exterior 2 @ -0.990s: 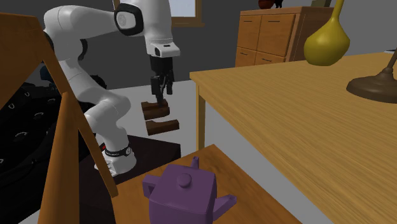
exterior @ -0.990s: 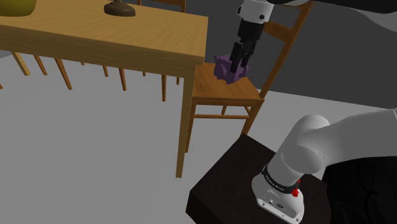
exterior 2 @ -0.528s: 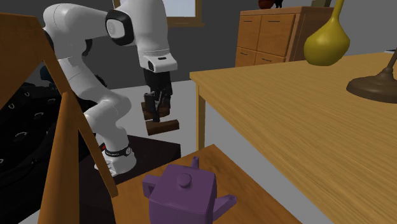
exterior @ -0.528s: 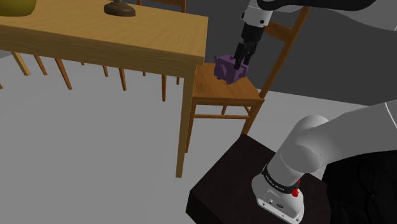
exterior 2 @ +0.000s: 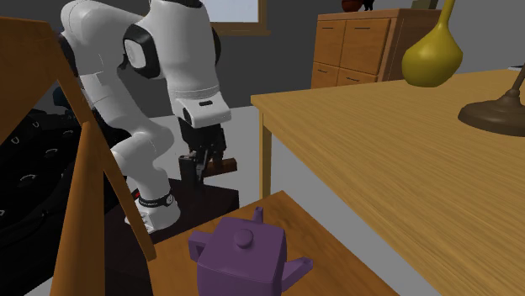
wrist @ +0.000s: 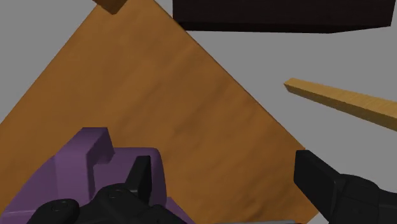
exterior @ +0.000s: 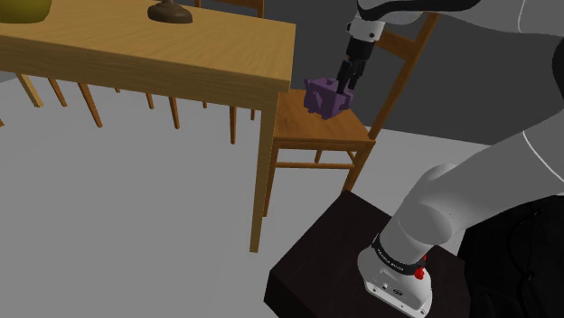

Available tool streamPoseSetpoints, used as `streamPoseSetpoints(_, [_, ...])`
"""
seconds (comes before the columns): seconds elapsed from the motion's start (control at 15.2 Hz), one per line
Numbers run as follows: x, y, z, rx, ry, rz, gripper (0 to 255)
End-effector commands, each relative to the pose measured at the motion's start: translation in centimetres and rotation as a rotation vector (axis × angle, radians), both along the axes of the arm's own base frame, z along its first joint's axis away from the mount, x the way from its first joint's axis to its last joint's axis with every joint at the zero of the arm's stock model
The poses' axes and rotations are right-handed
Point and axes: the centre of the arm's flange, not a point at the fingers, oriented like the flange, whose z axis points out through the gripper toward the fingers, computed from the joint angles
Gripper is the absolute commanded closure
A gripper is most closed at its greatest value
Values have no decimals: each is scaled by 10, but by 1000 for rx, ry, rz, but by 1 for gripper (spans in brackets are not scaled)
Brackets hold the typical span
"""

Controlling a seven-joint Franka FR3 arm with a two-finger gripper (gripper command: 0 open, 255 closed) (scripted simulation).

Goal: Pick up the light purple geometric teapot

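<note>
The purple faceted teapot [exterior: 319, 96] stands on the wooden seat of a chair [exterior: 322, 132], beside the table. My gripper [exterior: 345, 88] hangs by the teapot's side nearest my base, fingers pointing down and open. In the second exterior view the teapot [exterior 2: 245, 252] is close up on the seat, with the gripper [exterior 2: 201, 171] behind and above it. Through the wrist camera the teapot [wrist: 79, 173] lies by one finger [wrist: 140, 180]; the gripper [wrist: 232, 186] otherwise spans bare seat [wrist: 159, 95], and the other finger [wrist: 323, 183] stands well apart.
A wooden table [exterior: 154, 50] with a lamp base [exterior: 169, 13] stands close to the chair. The slatted chair back [exterior: 399, 79] rises right behind the gripper. The dark stand [exterior: 336, 262] lies below. A yellow vase [exterior 2: 432, 55] and a wooden cabinet [exterior 2: 362, 50] sit farther off.
The gripper has come down and moved toward the chair back, from farther off on my base's side of the teapot to close by it, still on that side. The fingers stayed open. The teapot has not moved.
</note>
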Motion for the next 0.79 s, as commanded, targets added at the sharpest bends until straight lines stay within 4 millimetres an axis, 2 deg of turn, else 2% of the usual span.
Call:
streamPoseSetpoints(0.0, [5,-26,-7,2,-1,-4,0])
streamPoseSetpoints(0.46, [28,-110,-26,13,-6,-21,0])
streamPoseSetpoints(0.73, [28,-110,-48,13,-6,-21,0])
